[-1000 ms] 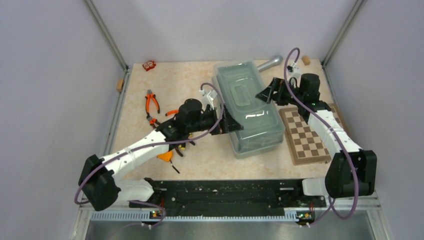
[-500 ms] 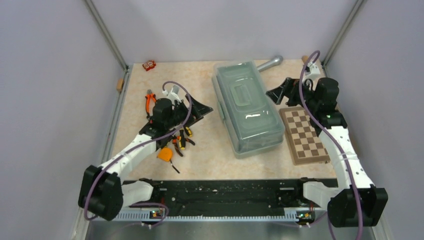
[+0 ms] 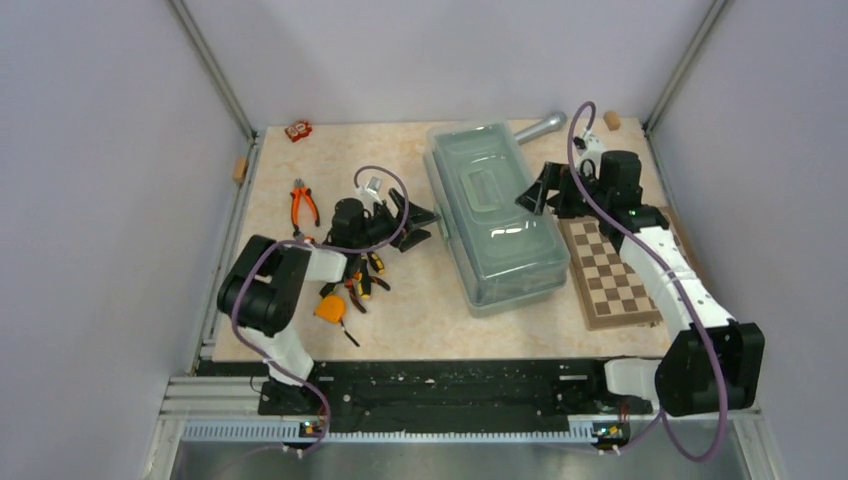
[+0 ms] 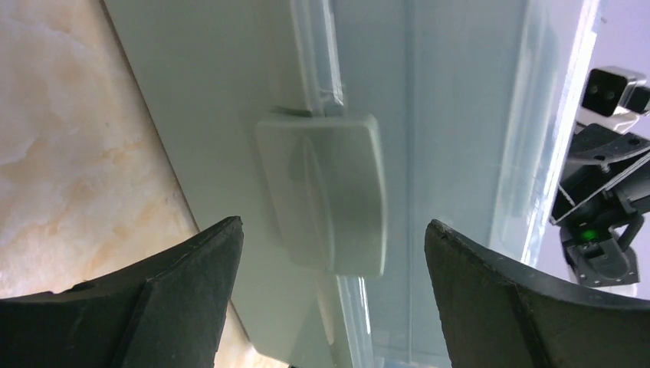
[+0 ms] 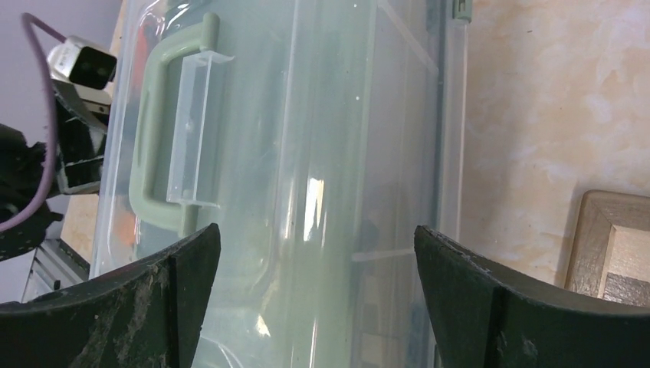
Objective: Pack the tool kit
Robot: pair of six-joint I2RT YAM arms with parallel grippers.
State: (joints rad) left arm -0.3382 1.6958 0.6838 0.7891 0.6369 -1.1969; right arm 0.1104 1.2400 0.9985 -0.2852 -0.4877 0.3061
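Top external view: toolbox [image 3: 495, 215] with its lid down
Left end effector [image 4: 329, 230]: spread wide open, right by the latch [image 4: 326, 192]
Right end effector [image 5: 314, 238]: wide open too

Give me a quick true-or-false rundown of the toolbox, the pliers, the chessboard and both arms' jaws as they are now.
1. The toolbox has its lid shut. True.
2. The orange pliers are already packed inside the toolbox. False: they lie on the table, left of the toolbox.
3. The left arm's jaws are shut on the latch. False: they stand open, and the latch shows between them in the left wrist view.
4. The chessboard lies to the right of the toolbox. True.
5. The right arm's jaws are open. True.
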